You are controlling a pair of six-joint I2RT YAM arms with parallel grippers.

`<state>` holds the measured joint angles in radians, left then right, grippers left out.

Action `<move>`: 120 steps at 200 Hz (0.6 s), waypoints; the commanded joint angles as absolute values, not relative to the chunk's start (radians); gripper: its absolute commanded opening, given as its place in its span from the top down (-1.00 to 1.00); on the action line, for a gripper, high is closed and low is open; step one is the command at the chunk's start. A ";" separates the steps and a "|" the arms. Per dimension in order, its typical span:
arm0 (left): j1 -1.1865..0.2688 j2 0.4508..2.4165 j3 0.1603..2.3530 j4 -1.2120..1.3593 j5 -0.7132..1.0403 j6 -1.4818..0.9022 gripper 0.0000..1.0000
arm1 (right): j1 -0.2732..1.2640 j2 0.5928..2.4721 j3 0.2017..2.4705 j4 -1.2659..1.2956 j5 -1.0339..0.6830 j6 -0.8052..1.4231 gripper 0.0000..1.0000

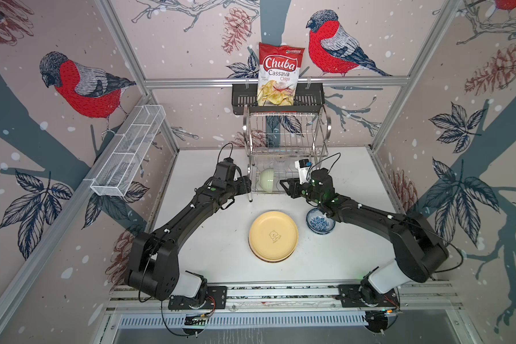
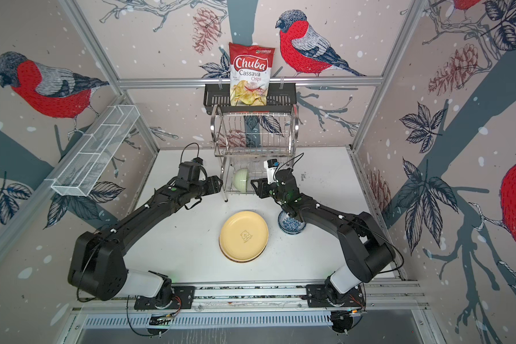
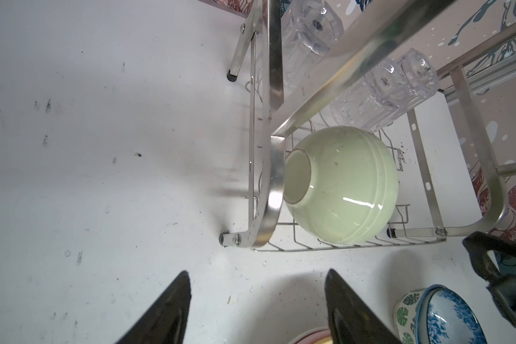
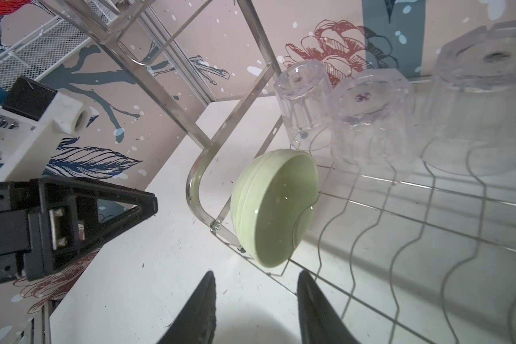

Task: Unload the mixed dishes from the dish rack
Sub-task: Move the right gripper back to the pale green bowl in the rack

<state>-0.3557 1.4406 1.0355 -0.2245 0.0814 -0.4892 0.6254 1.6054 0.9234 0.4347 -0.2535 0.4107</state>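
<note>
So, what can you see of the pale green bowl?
The pale green bowl is glossy, seemingly ceramic, with faint ridges below its rim and a round foot ring. It stands on edge at the left end of the lower tier of the dish rack, resting on the wires, foot toward the left gripper, opening toward the right gripper. Neither touches it.

Rack at the table's back, dishes out front.
The rack stands at the rear of the table, below a wall basket holding a chips bag. On its lower tier a bowl leans on edge at the left, with three glasses behind it. A plate stack lies before the rack, with nested bowls just to its right.
</note>
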 commanded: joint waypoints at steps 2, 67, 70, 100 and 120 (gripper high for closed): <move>-0.353 1.465 1.051 -0.155 0.075 -0.458 -0.38 | 0.623 1.666 0.969 0.554 -0.335 0.412 0.08; -0.351 1.557 1.127 -0.152 0.089 -0.443 -0.12 | 0.617 1.850 1.112 0.608 -0.407 0.486 0.10; -0.351 1.560 1.131 -0.152 0.090 -0.442 -0.10 | 0.615 1.853 1.114 0.611 -0.405 0.490 0.10; -0.349 1.595 1.152 -0.149 0.107 -0.435 0.14 | 0.612 1.868 1.116 0.636 -0.396 0.525 0.09; -0.341 1.614 1.163 -0.147 0.129 -0.434 0.30 | 0.610 1.869 1.104 0.656 -0.393 0.544 0.08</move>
